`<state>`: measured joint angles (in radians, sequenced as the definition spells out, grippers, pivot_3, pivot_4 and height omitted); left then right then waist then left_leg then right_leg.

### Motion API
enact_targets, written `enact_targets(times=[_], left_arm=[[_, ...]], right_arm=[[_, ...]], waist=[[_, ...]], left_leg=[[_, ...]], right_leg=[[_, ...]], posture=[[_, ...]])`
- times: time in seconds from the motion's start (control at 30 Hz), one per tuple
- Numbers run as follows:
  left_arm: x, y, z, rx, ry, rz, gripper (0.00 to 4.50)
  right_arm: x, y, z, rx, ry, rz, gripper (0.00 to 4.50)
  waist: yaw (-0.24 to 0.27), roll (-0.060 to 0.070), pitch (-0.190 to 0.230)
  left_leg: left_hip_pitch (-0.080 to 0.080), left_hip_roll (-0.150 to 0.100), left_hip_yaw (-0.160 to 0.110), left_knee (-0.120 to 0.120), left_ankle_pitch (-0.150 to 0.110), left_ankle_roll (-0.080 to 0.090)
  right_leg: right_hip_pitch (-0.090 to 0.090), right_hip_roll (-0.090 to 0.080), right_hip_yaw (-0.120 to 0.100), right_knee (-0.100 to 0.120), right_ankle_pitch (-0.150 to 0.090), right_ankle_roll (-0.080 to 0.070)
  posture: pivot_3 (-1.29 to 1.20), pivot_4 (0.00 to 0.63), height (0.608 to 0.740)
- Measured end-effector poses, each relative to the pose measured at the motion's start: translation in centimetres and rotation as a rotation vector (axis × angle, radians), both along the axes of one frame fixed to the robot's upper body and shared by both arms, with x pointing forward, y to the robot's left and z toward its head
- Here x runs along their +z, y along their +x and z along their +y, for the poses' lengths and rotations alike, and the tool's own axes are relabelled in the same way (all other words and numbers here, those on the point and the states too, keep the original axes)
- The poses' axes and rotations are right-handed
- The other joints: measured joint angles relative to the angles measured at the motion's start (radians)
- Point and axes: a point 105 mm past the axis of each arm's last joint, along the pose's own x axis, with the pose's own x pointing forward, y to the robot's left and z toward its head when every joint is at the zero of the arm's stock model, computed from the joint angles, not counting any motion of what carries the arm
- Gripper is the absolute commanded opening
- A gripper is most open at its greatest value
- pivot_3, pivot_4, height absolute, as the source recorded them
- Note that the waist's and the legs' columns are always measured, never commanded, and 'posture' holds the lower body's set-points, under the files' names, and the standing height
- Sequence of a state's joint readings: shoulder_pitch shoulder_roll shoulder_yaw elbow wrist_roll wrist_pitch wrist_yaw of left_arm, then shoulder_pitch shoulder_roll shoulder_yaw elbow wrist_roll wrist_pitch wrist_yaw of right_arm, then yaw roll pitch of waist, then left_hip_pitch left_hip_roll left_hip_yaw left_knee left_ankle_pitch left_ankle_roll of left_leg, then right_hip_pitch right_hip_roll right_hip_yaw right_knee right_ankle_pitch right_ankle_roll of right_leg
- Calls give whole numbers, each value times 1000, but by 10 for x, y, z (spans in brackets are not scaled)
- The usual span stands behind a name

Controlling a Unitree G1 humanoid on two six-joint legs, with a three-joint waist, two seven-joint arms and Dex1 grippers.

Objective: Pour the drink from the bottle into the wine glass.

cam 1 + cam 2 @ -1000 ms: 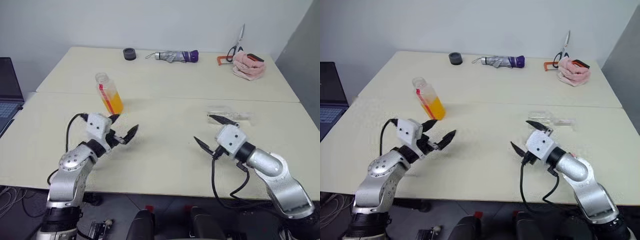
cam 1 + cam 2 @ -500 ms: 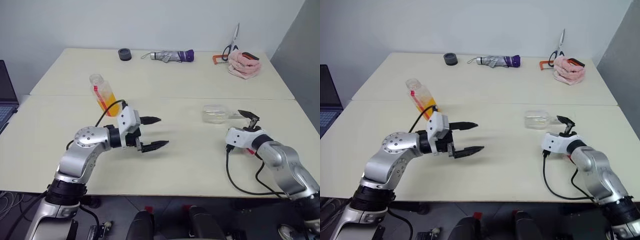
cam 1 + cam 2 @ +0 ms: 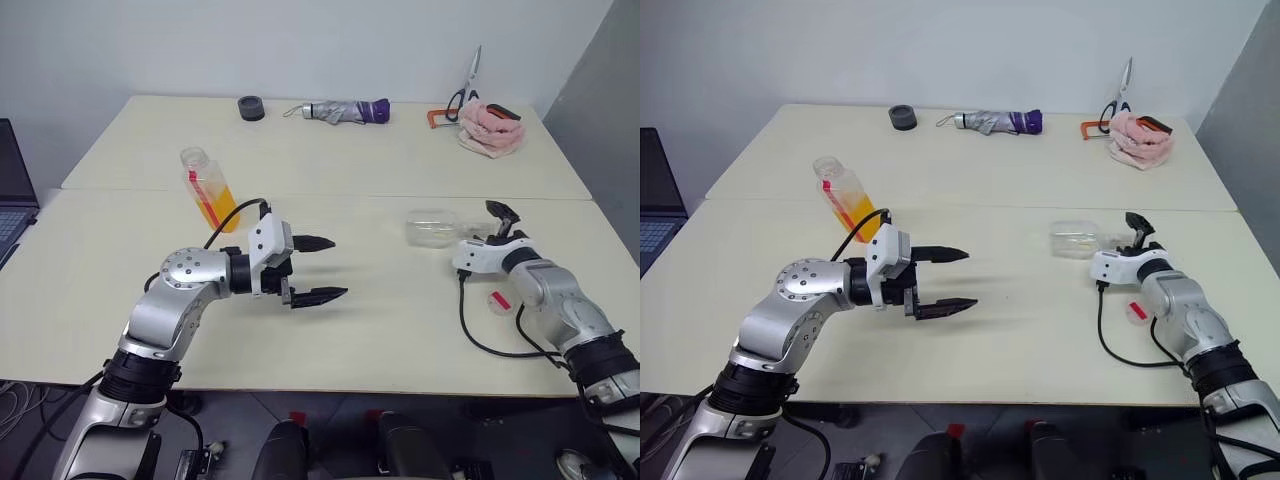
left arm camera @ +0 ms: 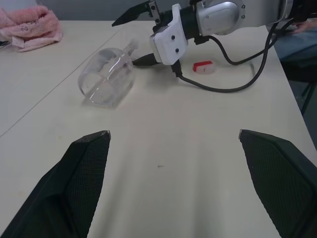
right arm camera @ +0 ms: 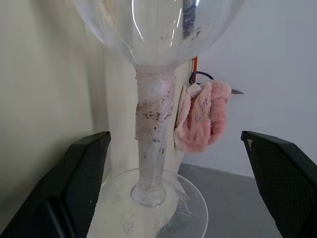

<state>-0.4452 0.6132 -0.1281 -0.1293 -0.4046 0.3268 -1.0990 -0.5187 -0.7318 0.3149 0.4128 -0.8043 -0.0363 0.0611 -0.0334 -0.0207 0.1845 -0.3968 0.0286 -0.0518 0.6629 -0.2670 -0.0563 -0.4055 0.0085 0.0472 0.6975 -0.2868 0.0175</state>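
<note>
The wine glass lies on its side on the pale surface, toward the robot's right, its bowl pointing to the robot's left and its stem and foot toward the right gripper. That gripper sits at the foot end of the glass with its jaws spread wide; in the right wrist view the stem stands between the two black fingers with a clear gap on either side, so nothing is pinched. From the head views it is hard to say whether any finger touches the foot.

The bottle stands upright on the robot's left side of the surface, near the seam between the two table tops, with the drink filling its lower part. No cap can be made out on its neck. A small red-and-white cap lies on the surface just beside the right forearm.

The left gripper hovers near the middle of the surface, pointing toward the glass, jaws spread and empty, well apart from both bottle and glass.

Along the far edge lie a dark round object, a folded umbrella, scissors and a pink cloth.
</note>
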Motion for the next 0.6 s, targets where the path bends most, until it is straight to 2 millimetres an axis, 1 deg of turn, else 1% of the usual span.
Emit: enact_targets(times=[0.1, 0.37, 0.43, 0.6], left_arm=[[-6, 1, 3, 9, 2, 11, 4500], [-10, 1, 3, 15, -4, 15, 4500], [-10, 1, 3, 17, -5, 17, 4500], [-9, 5, 4, 53, -20, 28, 4500]], right_arm=[[-3, 3, 1, -4, 15, -7, 3623], [-9, 5, 5, -1, 35, -7, 709], [-9, 6, 6, 1, 35, -8, 111], [-9, 8, 8, 4, 43, -12, 93]], waist=[[0, 0, 0], [0, 0, 0], [0, 0, 0], [-2, 0, 0]], left_leg=[[0, 0, 0, 0, 0, 0], [0, 0, 0, 0, 0, 0], [0, 0, 0, 0, 0, 0], [0, 0, 0, 1, 0, 0]], right_leg=[[0, 0, 0, 0, 0, 0], [0, 0, 0, 0, 0, 0], [0, 0, 0, 0, 0, 0], [0, 0, 0, 1, 0, 0]], posture=[[0, 150, 740], [0, 150, 740], [0, 150, 740], [0, 150, 740]])
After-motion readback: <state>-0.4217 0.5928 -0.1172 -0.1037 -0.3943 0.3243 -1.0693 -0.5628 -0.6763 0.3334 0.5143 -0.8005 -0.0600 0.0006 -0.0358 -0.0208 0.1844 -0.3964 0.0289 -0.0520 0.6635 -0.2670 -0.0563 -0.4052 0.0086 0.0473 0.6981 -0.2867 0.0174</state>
